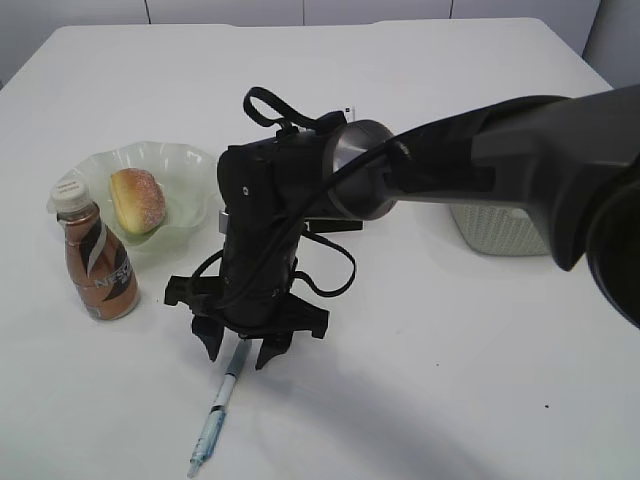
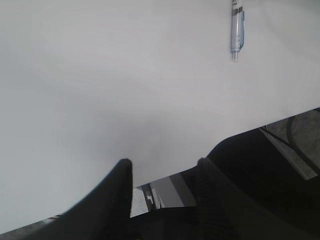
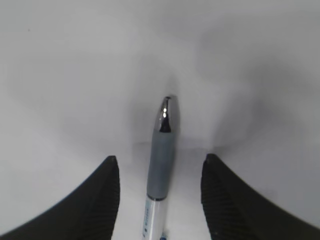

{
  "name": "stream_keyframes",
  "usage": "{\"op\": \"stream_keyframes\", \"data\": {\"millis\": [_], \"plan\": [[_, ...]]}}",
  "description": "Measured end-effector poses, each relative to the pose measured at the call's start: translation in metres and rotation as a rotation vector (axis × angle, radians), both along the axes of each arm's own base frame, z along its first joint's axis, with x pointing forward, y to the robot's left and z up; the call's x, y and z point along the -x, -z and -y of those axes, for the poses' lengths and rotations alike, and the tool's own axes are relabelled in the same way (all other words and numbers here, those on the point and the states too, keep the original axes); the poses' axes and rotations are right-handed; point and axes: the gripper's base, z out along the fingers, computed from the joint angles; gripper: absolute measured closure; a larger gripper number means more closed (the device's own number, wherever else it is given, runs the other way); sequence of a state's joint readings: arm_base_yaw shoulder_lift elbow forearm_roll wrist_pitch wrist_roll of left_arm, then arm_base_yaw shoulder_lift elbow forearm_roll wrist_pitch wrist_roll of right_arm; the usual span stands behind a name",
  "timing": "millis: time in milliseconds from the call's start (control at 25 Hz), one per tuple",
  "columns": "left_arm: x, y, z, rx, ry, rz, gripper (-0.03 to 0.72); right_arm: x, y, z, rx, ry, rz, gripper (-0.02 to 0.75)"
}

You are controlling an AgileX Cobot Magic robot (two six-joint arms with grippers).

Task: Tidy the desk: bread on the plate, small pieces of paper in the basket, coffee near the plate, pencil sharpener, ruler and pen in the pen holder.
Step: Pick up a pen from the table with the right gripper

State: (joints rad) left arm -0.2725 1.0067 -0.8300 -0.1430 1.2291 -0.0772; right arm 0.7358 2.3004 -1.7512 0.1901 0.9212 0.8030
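Observation:
My right gripper [image 1: 240, 352] reaches across to the front of the desk [image 1: 450, 380] and stands open over the pen [image 1: 216, 412]. The pen's grey grip [image 3: 162, 165] lies between the fingers [image 3: 107, 192] without touching either. The bread [image 1: 138, 200] sits on the pale green plate [image 1: 190, 170], and the coffee [image 1: 98, 262] stands upright just in front of it. The left gripper [image 2: 162, 167] is open and empty near the desk's edge, with the pen [image 2: 237, 30] far ahead of it. The basket [image 1: 495, 235] is partly hidden behind the right arm. The pen holder is mostly hidden behind the right arm; ruler, pencil sharpener and paper can't be made out.
The right arm's thick dark links [image 1: 520, 140] span the right half of the exterior view and hide what lies behind them. In the left wrist view the desk's edge [image 2: 280, 120] runs beside a dark rounded body at the lower right.

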Motion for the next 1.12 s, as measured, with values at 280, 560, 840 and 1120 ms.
{"op": "stream_keyframes", "data": {"millis": [280, 560, 840, 1120], "plan": [[0.0000, 0.0000, 0.0000, 0.000, 0.000, 0.000, 0.381, -0.0016, 0.0042, -0.0008, 0.007, -0.003, 0.001, 0.323], [0.0000, 0.0000, 0.0000, 0.000, 0.000, 0.000, 0.381, -0.0047, 0.0092, -0.0066, 0.013, -0.005, -0.042, 0.323], [0.0000, 0.0000, 0.0000, 0.000, 0.000, 0.000, 0.381, -0.0017, 0.0090, -0.0001, 0.100, -0.041, -0.085, 0.332], [0.0000, 0.0000, 0.0000, 0.000, 0.000, 0.000, 0.381, -0.0015, 0.0087, 0.0002, 0.105, -0.041, -0.088, 0.361]]}}
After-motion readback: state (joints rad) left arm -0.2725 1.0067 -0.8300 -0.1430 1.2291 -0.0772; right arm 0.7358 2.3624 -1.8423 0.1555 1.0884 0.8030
